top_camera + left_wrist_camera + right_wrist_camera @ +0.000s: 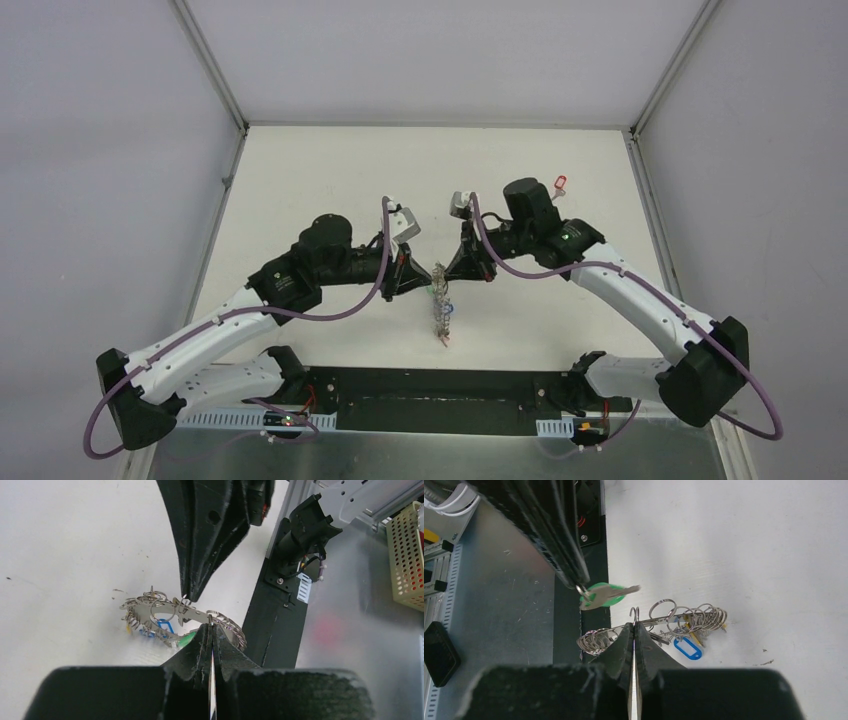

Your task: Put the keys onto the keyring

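Left tool (582, 586) pinching green-tagged key (606, 594), right tool (634, 625) clamping keyring (694, 619)

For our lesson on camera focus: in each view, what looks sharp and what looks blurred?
Top external: evenly lit, faint shadows, keyring tiny. Left wrist: keyring sharp, left hand soft up close, right edge hazy. Right wrist: green-tagged key and keyring sharp, right hand soft.

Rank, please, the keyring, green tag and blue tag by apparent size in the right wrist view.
Largest: keyring. Green tag looks bigger than blue tag, but it seems nearer the camera, so that pair is unsure.
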Tool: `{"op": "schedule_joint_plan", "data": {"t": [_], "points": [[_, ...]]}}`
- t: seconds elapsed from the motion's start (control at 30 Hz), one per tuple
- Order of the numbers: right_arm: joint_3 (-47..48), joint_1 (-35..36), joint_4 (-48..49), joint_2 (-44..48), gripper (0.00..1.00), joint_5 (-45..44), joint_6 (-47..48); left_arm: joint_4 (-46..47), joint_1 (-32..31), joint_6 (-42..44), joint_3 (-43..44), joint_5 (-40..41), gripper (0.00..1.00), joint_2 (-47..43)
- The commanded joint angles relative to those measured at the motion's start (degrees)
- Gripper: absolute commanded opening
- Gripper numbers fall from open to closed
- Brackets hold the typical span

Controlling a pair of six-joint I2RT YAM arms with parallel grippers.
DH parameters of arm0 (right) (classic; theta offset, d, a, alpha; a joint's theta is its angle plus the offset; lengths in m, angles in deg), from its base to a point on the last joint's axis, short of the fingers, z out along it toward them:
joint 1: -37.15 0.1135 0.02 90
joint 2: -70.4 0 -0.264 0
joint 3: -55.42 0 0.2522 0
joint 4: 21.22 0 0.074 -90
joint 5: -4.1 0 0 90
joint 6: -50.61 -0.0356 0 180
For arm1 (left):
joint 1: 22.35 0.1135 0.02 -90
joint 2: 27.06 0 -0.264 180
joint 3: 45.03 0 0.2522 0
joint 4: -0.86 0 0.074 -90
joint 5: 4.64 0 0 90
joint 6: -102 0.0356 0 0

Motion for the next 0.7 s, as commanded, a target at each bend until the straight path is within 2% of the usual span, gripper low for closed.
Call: {"op": "schedule_joint_plan", "data": {"t": [0.0,0.3,0.47,0.67], "points": [[-0.98,1.4,5.81,3.23,0.0,1.66,0.93,2.69,0.08,-5.69,2.11,-1.73,0.0,1.91],[-2.82,1.77,6.87,4.43,0.0,1.3,-1.55,2.72,-0.38,-9.61,0.75,0.11,0.0,2.26],[-3.63,1.83,8.32,5.04,0.0,1.59,-2.82,2.73,-0.56,-9.67,0.41,-1.81,0.0,2.94],[-3.75,2.01,8.53,4.76,0.0,2.09,-3.7,1.66,-1.33,-10.14,0.94,-0.5,0.0,3.77]]}}
